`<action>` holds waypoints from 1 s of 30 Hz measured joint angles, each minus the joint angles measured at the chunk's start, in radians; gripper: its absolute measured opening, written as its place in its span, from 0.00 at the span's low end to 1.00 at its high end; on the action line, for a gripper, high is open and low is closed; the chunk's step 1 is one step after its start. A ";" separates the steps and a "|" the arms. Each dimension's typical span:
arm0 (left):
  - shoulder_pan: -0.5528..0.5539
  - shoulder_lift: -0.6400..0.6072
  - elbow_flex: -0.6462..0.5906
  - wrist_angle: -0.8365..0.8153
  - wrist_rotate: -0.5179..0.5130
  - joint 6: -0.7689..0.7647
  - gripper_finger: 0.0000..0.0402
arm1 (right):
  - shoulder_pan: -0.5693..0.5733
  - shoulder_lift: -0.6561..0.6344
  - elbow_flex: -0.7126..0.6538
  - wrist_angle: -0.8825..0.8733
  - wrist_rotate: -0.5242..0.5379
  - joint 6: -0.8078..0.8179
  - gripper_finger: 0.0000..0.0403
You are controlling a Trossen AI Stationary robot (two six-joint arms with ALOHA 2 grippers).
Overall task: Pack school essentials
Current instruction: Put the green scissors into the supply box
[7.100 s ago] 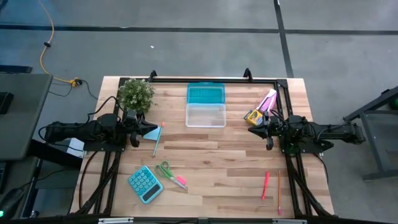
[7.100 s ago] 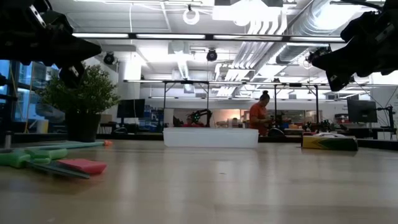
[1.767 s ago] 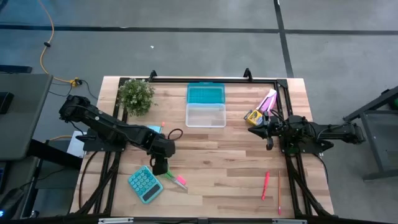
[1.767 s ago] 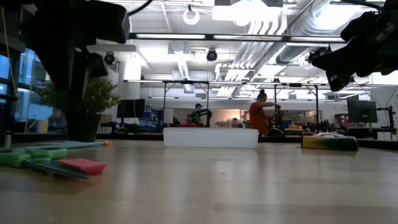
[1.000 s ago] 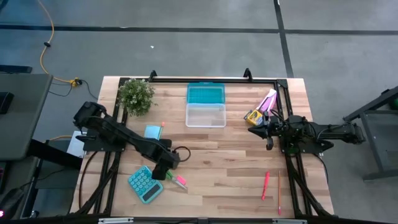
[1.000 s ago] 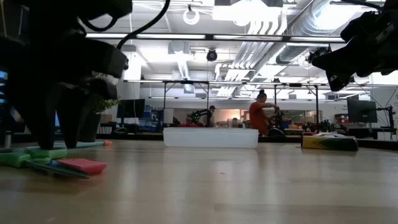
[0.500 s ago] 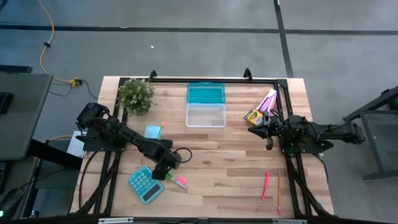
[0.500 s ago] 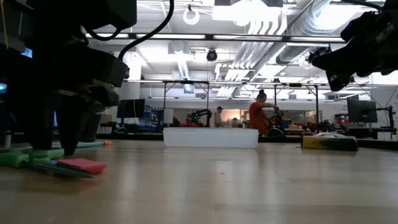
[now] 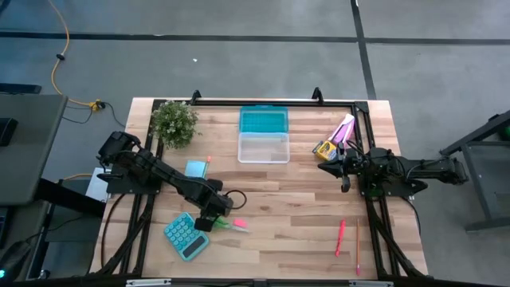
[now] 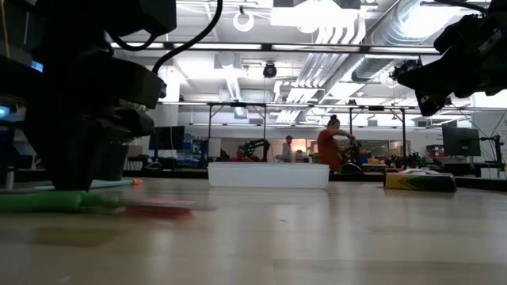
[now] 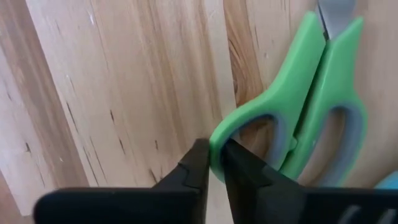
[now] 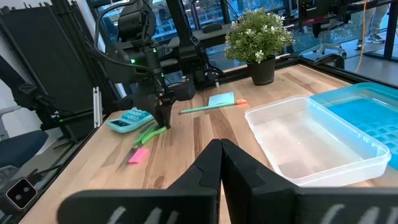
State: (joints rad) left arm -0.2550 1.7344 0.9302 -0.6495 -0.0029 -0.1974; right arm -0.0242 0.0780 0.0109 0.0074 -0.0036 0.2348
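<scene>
One item in hand so far. Clear box [image 9: 264,147] at 12 o'clock sits empty. My left gripper [image 11: 211,163] at 8 o'clock pinches green-handled scissors [image 11: 311,112] by handle loop. Next: lift, carry toward 12. Right gripper [image 12: 219,163] parked at 3 o'clock, fingers pressed together.

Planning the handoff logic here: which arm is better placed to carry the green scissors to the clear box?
Left. The left hand is shut on a handle loop of the green scissors, near the calculator. The right hand waits shut at the table's far right side, by the crayon box, away from the scissors.
</scene>
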 joint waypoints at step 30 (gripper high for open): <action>0.096 -0.152 -0.004 0.006 0.014 0.030 0.02 | 0.000 0.000 0.000 0.000 0.000 0.000 0.00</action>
State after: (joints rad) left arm -0.1592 1.5821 0.9261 -0.6436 0.0111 -0.1677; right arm -0.0243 0.0781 0.0109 0.0072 -0.0036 0.2348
